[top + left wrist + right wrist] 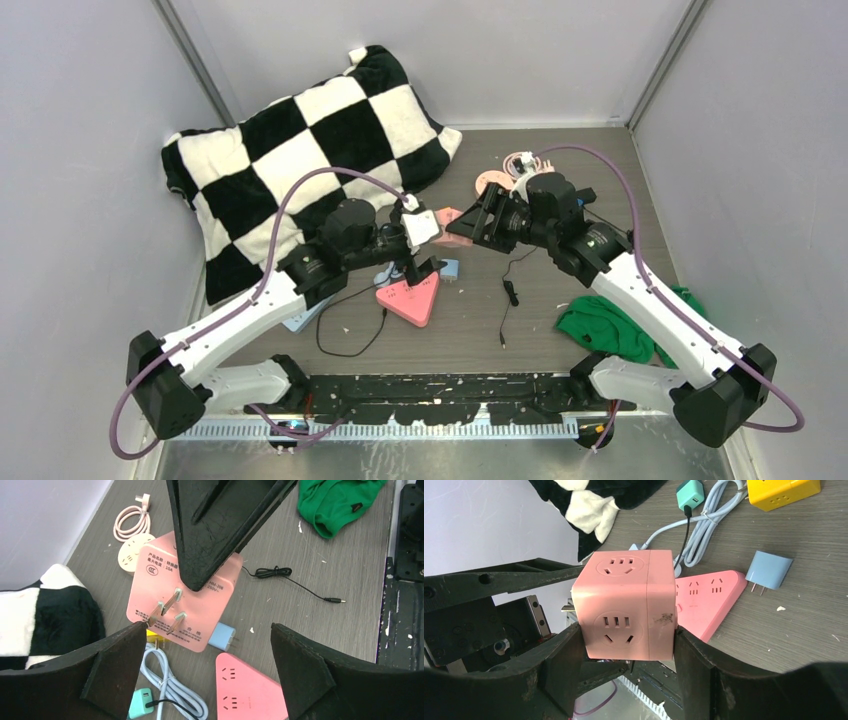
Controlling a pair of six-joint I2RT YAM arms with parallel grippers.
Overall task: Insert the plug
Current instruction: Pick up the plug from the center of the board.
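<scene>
We saw the right claw (626, 647) pinching the pink cube (624, 610) by two opposite sides, near the middle of the top view and held off the table (560, 180); its prongs (167, 611) faced the left wrist camera, left of centre in that frame. The left claw (207, 630) stood spread wide and held nothing; its fingertips (132, 640) sat low in the frame, one near the prongs, though we could not tell if it touched. The triangle strip (245, 690) lay flat at the bottom of that view; a blue adapter (221, 636) lay just above its tip. A teal charger (141, 702) sat at lower left, a green cloth (340, 500) at upper right; a yellow cube (781, 491) showed at the upper right of the right wrist view; a pillow (310, 150) filled the upper left of the top view.
</scene>
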